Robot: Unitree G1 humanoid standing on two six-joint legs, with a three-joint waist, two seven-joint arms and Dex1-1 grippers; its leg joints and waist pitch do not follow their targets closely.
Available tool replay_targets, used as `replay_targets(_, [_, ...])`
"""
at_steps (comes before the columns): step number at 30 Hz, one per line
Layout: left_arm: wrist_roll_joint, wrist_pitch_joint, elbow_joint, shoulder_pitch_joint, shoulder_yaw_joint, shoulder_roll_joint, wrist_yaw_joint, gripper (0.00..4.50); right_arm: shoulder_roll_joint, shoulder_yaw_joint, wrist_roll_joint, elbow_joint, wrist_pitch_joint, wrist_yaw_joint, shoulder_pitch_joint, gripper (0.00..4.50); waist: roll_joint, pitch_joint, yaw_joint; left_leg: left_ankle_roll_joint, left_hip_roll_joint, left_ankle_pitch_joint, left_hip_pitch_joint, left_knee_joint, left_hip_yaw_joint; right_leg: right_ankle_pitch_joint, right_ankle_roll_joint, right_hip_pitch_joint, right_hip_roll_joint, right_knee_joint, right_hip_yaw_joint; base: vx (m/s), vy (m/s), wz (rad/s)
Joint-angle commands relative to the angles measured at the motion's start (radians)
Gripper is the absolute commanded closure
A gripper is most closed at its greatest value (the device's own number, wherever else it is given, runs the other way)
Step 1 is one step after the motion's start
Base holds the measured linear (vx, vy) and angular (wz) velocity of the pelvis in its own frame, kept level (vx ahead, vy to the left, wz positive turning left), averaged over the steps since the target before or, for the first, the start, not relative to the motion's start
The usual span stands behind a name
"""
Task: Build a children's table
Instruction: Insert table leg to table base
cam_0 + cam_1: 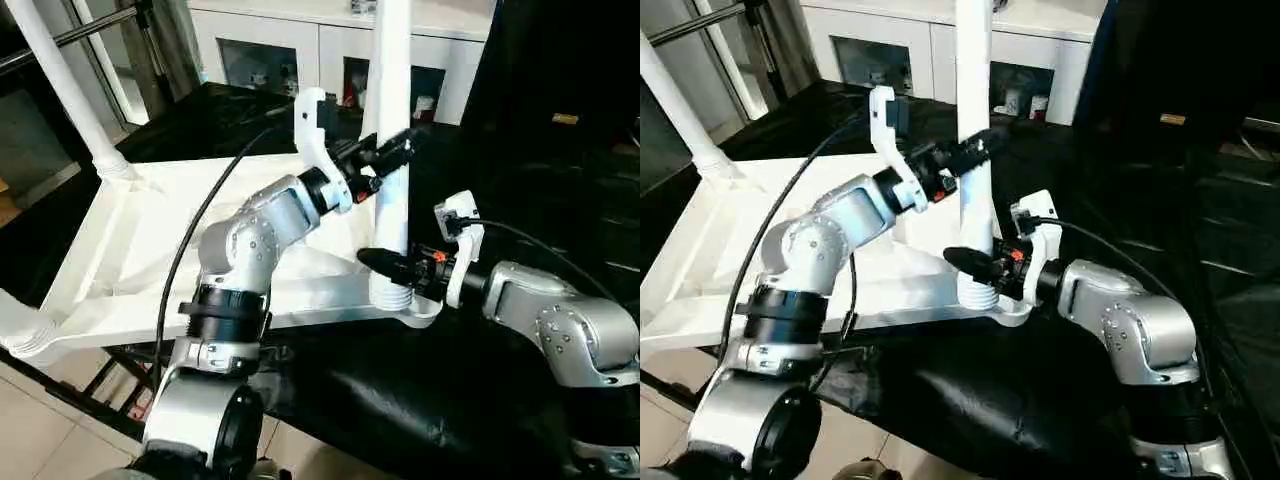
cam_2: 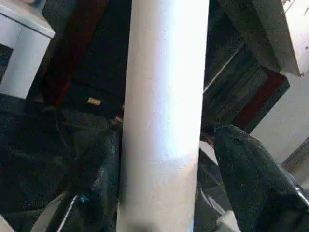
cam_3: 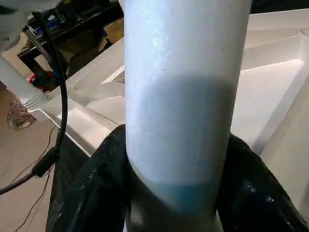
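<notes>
The upright table leg (image 1: pixel 392 150) is clasped low by the right gripper (image 1: pixel 385 262) and loosely straddled higher by the left gripper (image 1: pixel 395 150).

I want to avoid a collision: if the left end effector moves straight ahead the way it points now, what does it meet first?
Probably the upright leg. It already stands between the fingers of the left end effector, and one finger looks apart from it, so moving on would likely press the tube against the base of the fingers.
</notes>
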Motion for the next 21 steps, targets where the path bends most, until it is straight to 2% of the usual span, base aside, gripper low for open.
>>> replay_targets(1, [-0.014, 0.003, -0.004, -0.012, -0.001, 0.005, -0.006, 1.68, -0.005, 0.001, 0.003, -0.026, -0.016, 0.006, 0.003, 2.59, -0.019, -0.080, 0.005, 0.072, 0.054, 0.019, 0.007, -0.060, -0.024, 0.020, -0.230, 0.067, -0.090, -0.060, 0.051, 0.000, 0.000, 0.00])
replay_targets(3, [-0.019, 0.006, -0.004, -0.011, -0.003, 0.004, -0.010, 1.75, -0.006, 0.002, 0.002, -0.027, -0.017, 0.009, 0.003, 2.59, -0.019, -0.080, 0.006, 0.074, 0.054, 0.018, 0.007, -0.060, -0.023, 0.021, -0.231, 0.068, -0.090, -0.060, 0.051, 0.000, 0.000, 0.00])
replay_targets(4, [-0.017, 0.002, 0.000, -0.010, -0.006, 0.003, -0.011, 2.01, -0.008, 0.003, 0.001, -0.027, -0.017, 0.011, 0.002, 2.59, -0.021, -0.079, 0.005, 0.075, 0.054, 0.016, 0.007, -0.061, -0.023, 0.015, -0.231, 0.067, -0.089, -0.061, 0.051, 0.000, 0.000, 0.00])
replay_targets(7, [-0.013, -0.001, 0.004, -0.011, -0.006, 0.001, -0.009, 2.14, -0.010, 0.004, 0.002, -0.028, -0.017, 0.013, 0.001, 2.59, -0.021, -0.079, 0.006, 0.077, 0.054, 0.015, 0.007, -0.060, -0.023, 0.009, -0.230, 0.067, -0.090, -0.061, 0.051, 0.000, 0.000, 0.00])
replay_targets(10, [-0.018, -0.003, 0.010, -0.015, -0.003, -0.001, -0.009, 2.51, -0.014, 0.006, 0.001, -0.027, -0.019, 0.017, -0.002, 2.59, -0.022, -0.080, 0.006, 0.081, 0.053, 0.025, 0.006, -0.059, -0.023, 0.018, -0.229, 0.067, -0.090, -0.060, 0.051, 0.000, 0.000, 0.00])
replay_targets(20, [-0.017, -0.009, 0.005, -0.017, -0.016, 0.002, -0.027, 2.68, -0.022, 0.006, -0.003, -0.028, -0.020, 0.020, -0.007, 2.59, -0.024, -0.080, 0.009, 0.084, 0.055, 0.030, 0.008, -0.059, -0.022, 0.013, -0.228, 0.066, -0.090, -0.059, 0.051, 0.000, 0.000, 0.00])
replay_targets(21, [-0.017, -0.007, 0.003, -0.019, -0.021, 0.003, -0.032, 2.68, -0.021, 0.000, 0.005, -0.028, -0.010, 0.020, -0.008, 2.03, -0.024, -0.081, 0.010, 0.084, 0.054, 0.031, 0.008, -0.058, -0.022, 0.014, -0.228, 0.066, -0.090, -0.058, 0.051, 0.000, 0.000, 0.00])
